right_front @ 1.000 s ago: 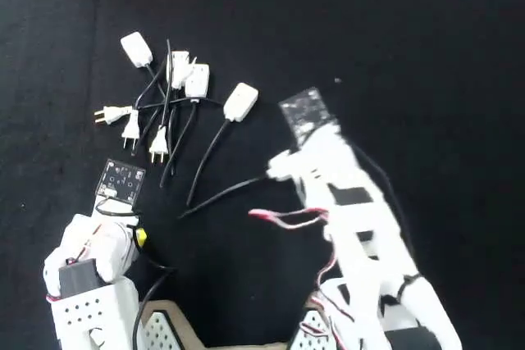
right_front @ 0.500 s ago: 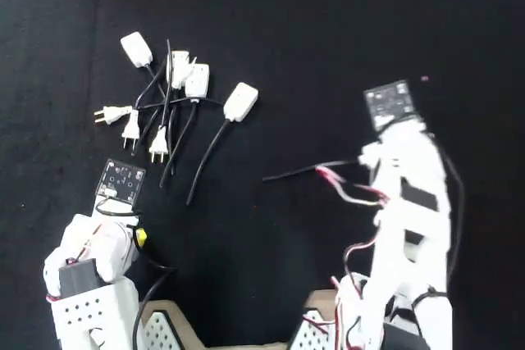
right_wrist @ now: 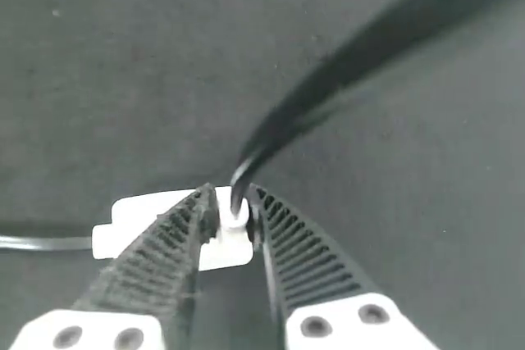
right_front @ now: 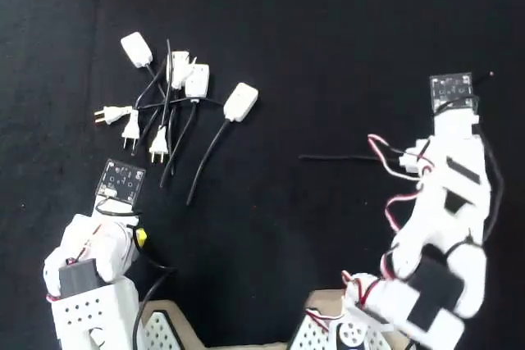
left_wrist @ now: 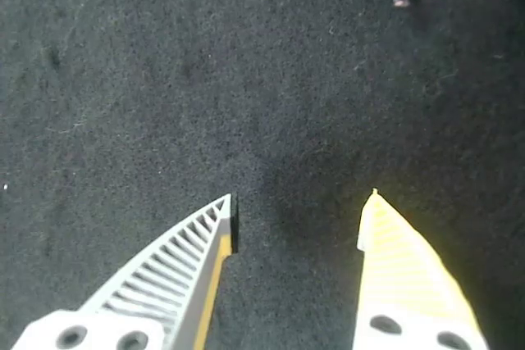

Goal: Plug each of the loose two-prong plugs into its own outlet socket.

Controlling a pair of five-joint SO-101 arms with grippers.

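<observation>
Right wrist view: right gripper clamps a white connector pair (plug in socket), black cord trailing beyond, already mated and being carried off to the right. Far to its left, loose plugs and sockets lie tangled; left gripper gapes wide above cloth.

Right gripper with plug, farther right.

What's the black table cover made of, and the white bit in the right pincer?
Table cover: likely felt-like cloth, matte, with fuzzy fibres and lint specks. White connector in the right pincer: probably moulded plastic, smooth with rounded edges; its black cord looks rubber-sheathed.
</observation>
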